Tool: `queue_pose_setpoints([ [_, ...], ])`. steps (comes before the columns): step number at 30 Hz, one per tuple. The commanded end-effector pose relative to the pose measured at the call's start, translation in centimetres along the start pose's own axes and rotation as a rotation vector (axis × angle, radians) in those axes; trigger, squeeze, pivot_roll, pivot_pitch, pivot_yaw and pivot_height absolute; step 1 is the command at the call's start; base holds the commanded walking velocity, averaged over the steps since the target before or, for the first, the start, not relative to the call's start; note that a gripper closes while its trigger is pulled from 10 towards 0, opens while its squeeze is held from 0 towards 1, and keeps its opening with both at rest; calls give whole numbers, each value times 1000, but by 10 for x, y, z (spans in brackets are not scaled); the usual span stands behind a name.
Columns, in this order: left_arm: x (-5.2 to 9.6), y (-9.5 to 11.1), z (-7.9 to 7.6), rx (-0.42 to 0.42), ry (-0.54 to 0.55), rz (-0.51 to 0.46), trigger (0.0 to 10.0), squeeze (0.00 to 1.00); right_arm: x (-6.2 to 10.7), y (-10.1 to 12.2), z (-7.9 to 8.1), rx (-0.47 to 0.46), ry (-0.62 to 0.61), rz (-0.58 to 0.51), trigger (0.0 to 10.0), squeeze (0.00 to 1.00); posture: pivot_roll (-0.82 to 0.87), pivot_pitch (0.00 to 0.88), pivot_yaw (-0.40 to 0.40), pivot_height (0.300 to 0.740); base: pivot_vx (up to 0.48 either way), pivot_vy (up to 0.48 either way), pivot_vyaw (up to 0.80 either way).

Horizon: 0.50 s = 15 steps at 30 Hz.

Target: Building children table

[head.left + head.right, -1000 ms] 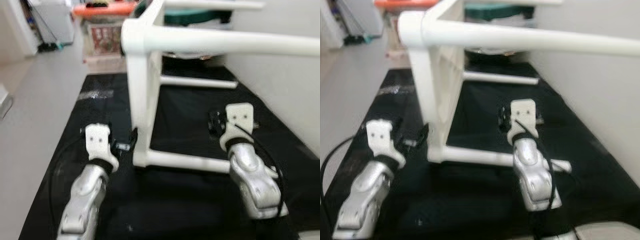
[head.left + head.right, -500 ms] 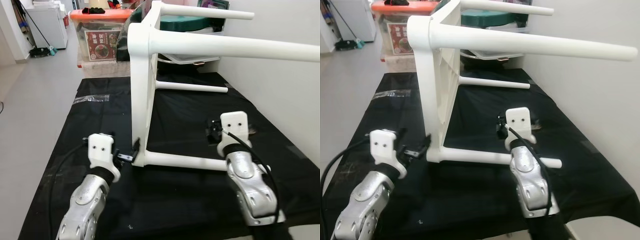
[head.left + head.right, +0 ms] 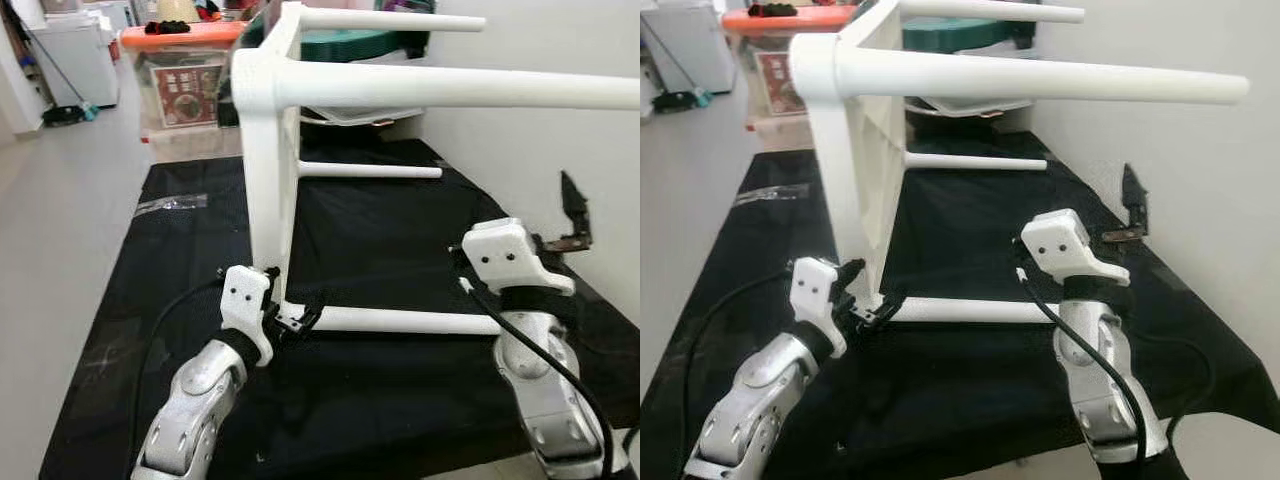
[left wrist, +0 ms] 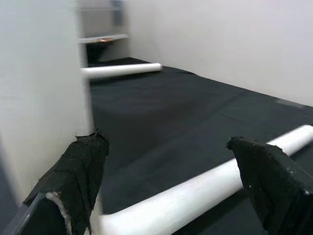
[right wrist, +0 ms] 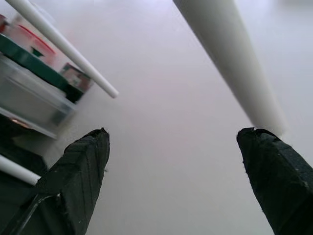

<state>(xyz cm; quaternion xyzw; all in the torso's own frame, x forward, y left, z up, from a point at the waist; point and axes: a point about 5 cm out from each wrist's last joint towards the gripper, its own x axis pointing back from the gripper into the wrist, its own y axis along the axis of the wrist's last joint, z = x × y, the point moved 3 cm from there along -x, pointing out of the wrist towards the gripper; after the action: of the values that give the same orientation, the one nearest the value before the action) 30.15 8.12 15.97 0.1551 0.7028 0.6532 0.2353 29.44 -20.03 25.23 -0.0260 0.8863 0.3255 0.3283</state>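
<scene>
Left gripper [image 3: 290,318] first: it's down low at the near bottom corner of the small white plastic children's table [image 3: 268,150], which is lying on its side on the black cloth-covered work surface [image 3: 380,390]. Its fingers are spread wide, and in the left wrist view the round white lower leg [image 4: 195,191] runs slantwise across the gap and passes behind the right black pad, so it's holding nothing. I can't tell whether the inner pad actually touches the tabletop edge or just sits right beside it. My guess is it's lining up on that leg joint, either to check the seat or to brace the corner.

Tipping the table on its side makes sense to me, since the legs end up horizontal and reachable from the front instead of pointing at the floor. All four look fitted, so the build seems close to finished.

Right gripper [image 3: 575,215] is raised and angled up and outward near the white wall [image 3: 540,130], well clear of the table. Its fingers are also wide apart and empty, and its wrist view has the long tapered upper leg [image 5: 230,58] passing overhead.

Behind it all sits a clear storage bin with an orange lid [image 3: 180,70].
</scene>
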Motion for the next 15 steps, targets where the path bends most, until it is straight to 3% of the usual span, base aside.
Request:
queue_pose_setpoints([
  [1, -1, -2, 0, -13, -7, 7, 10000, 0, 0, 3, -4, 16, -21, -27, 10000, 0, -16, 0, 1, 740, 0, 0, 0],
  [4, -7, -3, 3, -39, 3, 13, 10000, 0, -3, 4, -14, 50, -71, -54, 10000, 0, -32, 0, 15, 740, 0, 0, 0],
  [6, -11, 1, 14, -44, 63, 2, 10000, 0, -9, 5, -26, 100, -129, -82, 10000, 0, -28, 0, 10, 740, 0, 0, 0],
  [10, -9, 1, 15, -44, 73, 1, 10000, 0, -10, 4, -25, 116, -124, -88, 10000, 0, -23, 0, 6, 740, 0, 0, 0],
  [15, 6, -6, 12, -43, 121, 40, 10000, 0, -16, 4, -21, 133, -99, -124, 10000, 0, -14, 0, -12, 740, 0, 0, 0],
])
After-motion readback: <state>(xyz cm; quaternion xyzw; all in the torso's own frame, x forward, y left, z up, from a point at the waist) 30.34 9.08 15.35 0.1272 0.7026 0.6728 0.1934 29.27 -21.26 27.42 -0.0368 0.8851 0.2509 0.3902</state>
